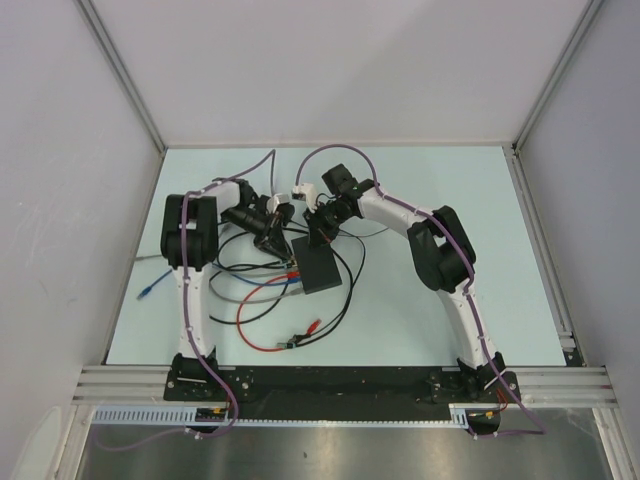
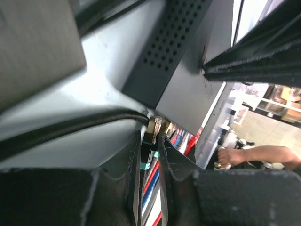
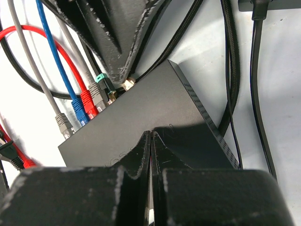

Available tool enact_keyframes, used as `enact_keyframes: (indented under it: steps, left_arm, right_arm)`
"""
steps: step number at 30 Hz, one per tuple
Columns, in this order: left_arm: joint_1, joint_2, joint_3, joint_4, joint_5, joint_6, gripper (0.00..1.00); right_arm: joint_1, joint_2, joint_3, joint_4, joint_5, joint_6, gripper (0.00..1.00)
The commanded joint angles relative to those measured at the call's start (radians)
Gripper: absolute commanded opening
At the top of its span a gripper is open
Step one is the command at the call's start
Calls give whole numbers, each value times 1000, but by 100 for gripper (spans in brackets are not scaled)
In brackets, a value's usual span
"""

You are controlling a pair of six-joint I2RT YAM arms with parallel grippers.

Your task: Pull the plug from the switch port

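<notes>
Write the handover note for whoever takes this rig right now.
Left gripper: shut on the teal-booted black plug at the edge of the flat matte black switch box.
Right gripper: shut, fingertips resting on the switch's top.
Done: plug gripped, switch held down.
Left: the plug looks out of its port; move it clear and release it.
</notes>
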Motion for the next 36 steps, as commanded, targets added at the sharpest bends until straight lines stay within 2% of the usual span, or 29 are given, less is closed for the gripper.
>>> enact_keyframes:
  steps: [1,6,10,19,23,25,26,29,32,35,36]
  left_arm:
    - [-5,3,50,12,-78,-9,0]
    - [21,-79,18,32,-159,-3,0]
    - [30,-133,99,-23,-216,98,0]
    - [40,-147,266,-23,-593,129,0]
    - [40,-179,216,116,-791,99,1]
    - [40,-202,188,161,-848,67,10]
    - [46,-210,180,196,-849,59,22]
    - [55,-245,165,234,-813,39,39]
    - [55,-291,145,279,-782,33,47]
    - [56,-323,130,302,-721,13,52]
    - [58,-328,134,294,-651,-12,52]
  right_arm:
    - [-1,48,-52,-65,145,-44,0]
    - [-1,48,-51,-65,146,-45,0]
    - [-1,51,-51,-67,145,-44,0]
    - [-1,51,-49,-65,143,-44,0]
    - [-1,51,-49,-64,143,-44,0]
    - [-1,51,-52,-65,145,-44,0]
    - [-1,50,-51,-64,145,-44,0]
    - [-1,51,-51,-62,148,-42,0]
    - [-4,51,-51,-62,151,-39,0]
    - [-2,53,-49,-61,151,-37,0]
    - [-2,53,-49,-61,151,-37,0]
